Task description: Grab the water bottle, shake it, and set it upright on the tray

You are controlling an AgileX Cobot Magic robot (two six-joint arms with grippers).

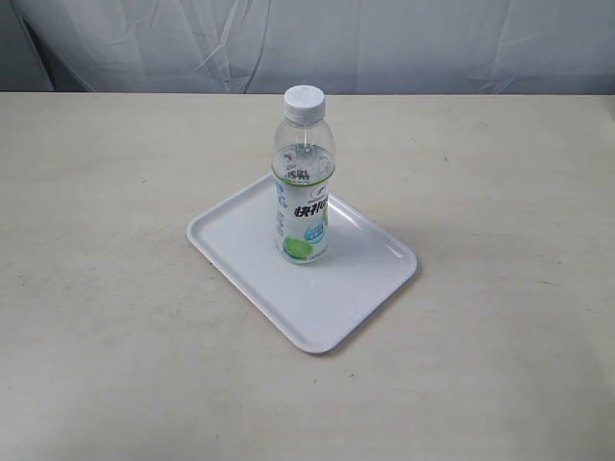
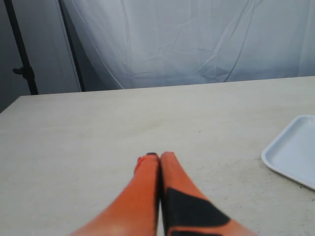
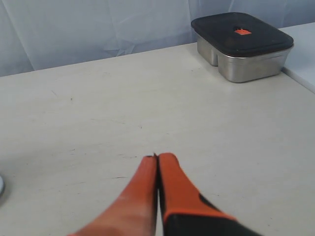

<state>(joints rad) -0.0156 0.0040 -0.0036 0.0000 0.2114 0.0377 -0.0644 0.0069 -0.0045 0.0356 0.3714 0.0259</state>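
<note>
The left gripper [image 2: 158, 156] hangs well above the pale table [image 2: 88, 132], its orange fingers [image 2: 142, 196] pressed together and holding nothing, tips aimed across the surface. A corner of the white tray [image 2: 295, 147] lies nearby, clear of the gripper. The right gripper [image 3: 157, 157] is likewise clamped on nothing, well above the table, with a black-lidded steel box [image 3: 241, 44] well ahead of it near the far edge. In the exterior view the bottle [image 1: 304, 192] stands upright, white cap on, around the middle of the tray, which sits askew on the table. A white curtain [image 1: 384, 38] hangs behind the table.
</note>
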